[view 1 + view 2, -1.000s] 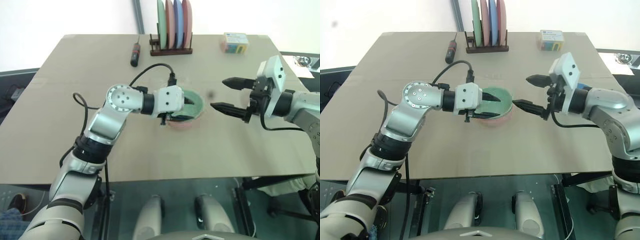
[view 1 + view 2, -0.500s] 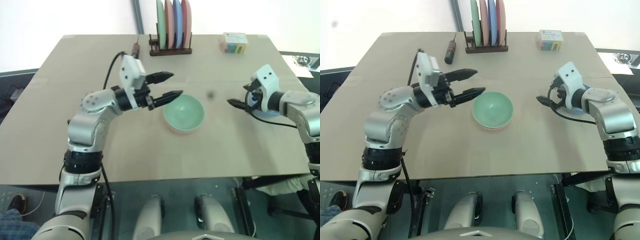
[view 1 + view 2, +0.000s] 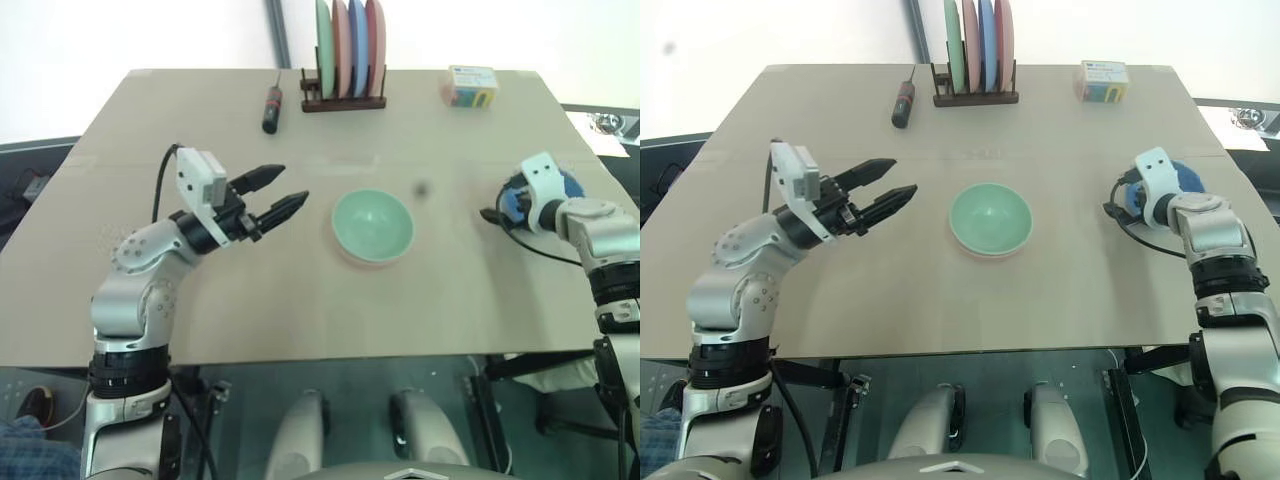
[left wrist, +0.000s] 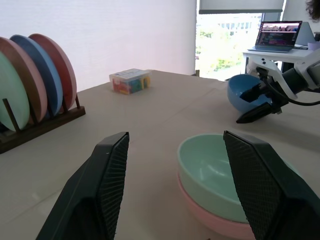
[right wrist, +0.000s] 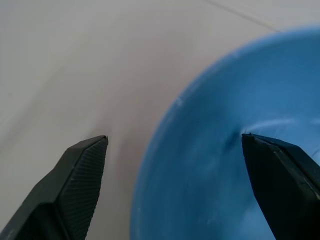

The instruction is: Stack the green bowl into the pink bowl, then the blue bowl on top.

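Observation:
The green bowl (image 3: 372, 225) sits nested inside the pink bowl (image 4: 212, 222) at the middle of the table, and only a thin pink rim shows beneath it. My left gripper (image 3: 294, 184) hovers open and empty to the left of this stack, pointing toward it. The blue bowl (image 3: 1185, 175) stands near the table's right edge. My right gripper (image 5: 175, 136) is open at the blue bowl's near rim, one finger (image 5: 280, 175) over the inside and the other finger (image 5: 75, 175) outside above the table.
A wooden rack (image 3: 343, 100) with several upright plates stands at the back centre. A screwdriver (image 3: 270, 108) lies to its left and a small colourful box (image 3: 472, 85) at the back right. The blue bowl is close to the table's right edge (image 3: 600, 200).
My left gripper let go of the green bowl in the pink bowl and drew back to the left. My right gripper swung right and down to the blue bowl's rim.

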You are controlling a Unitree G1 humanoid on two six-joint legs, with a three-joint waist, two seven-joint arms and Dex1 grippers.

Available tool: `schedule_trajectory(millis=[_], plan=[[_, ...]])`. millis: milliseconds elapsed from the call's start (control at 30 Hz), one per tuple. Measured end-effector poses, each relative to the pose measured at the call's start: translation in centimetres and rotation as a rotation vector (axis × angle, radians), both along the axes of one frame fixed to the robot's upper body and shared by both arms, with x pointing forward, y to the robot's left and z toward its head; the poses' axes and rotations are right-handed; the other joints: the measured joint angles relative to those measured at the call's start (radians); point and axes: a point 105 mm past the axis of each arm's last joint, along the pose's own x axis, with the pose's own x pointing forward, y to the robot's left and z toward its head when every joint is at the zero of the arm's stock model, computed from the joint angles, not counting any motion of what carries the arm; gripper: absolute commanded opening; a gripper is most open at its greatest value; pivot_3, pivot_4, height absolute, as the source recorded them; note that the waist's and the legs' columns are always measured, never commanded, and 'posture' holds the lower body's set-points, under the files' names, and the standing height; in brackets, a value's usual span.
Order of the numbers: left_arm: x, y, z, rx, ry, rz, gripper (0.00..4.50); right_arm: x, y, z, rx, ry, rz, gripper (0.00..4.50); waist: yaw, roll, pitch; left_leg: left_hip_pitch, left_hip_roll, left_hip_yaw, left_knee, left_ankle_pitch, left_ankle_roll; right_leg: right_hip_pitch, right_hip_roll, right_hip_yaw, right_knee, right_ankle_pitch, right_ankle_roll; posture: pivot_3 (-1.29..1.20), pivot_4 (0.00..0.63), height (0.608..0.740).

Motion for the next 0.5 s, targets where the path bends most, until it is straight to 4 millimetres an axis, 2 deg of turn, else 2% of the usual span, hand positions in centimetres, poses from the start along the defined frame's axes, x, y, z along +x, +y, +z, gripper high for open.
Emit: schedule_trajectory(millis=[200,233,300,333,400,500], plan=[[0.0,0.0,0.1,-0.007,-0.006,-0.002,3.35,0.1,0.3,0.3,-0.009,-0.015,0.029,0.95,-0.001,0.000,0.000,0.000,0.000,0.000,0.000,0.000,0.000,0.000,0.000,0.000,0.000,0.000,0.000,0.00,0.150,0.740],[0.0,0.0,0.1,-0.007,-0.006,-0.002,3.35,0.1,0.3,0.4,-0.009,-0.018,0.029,0.84,-0.001,0.000,0.000,0.000,0.000,0.000,0.000,0.000,0.000,0.001,0.000,0.000,0.000,0.000,0.000,0.00,0.150,0.740],[0.0,0.0,0.2,-0.008,-0.007,0.000,3.35,0.3,0.3,0.9,-0.008,-0.030,0.027,0.23,-0.001,0.000,0.000,0.002,0.000,0.000,0.000,0.000,0.000,0.002,0.000,0.000,0.000,0.000,0.000,0.00,0.150,0.740],[0.0,0.0,0.1,-0.008,-0.007,0.002,3.35,0.3,0.3,1.1,-0.023,-0.043,0.030,0.09,-0.001,0.000,0.000,0.002,0.000,0.000,0.000,0.000,0.000,0.002,0.000,0.000,0.000,0.000,0.000,0.00,0.150,0.740],[0.0,0.0,0.1,-0.009,-0.008,0.002,3.35,0.2,0.4,1.6,-0.044,-0.055,0.059,0.09,-0.001,0.000,0.000,0.002,0.000,0.000,0.000,0.000,0.000,0.002,0.000,0.000,0.000,0.000,0.000,0.00,0.150,0.740],[0.0,0.1,0.1,-0.009,-0.009,0.005,3.35,-0.4,1.9,1.6,-0.054,-0.067,0.165,0.09,-0.002,0.000,0.000,0.002,0.000,0.000,0.000,0.000,0.000,0.001,0.000,0.000,0.000,0.000,0.000,0.00,0.150,0.740]])
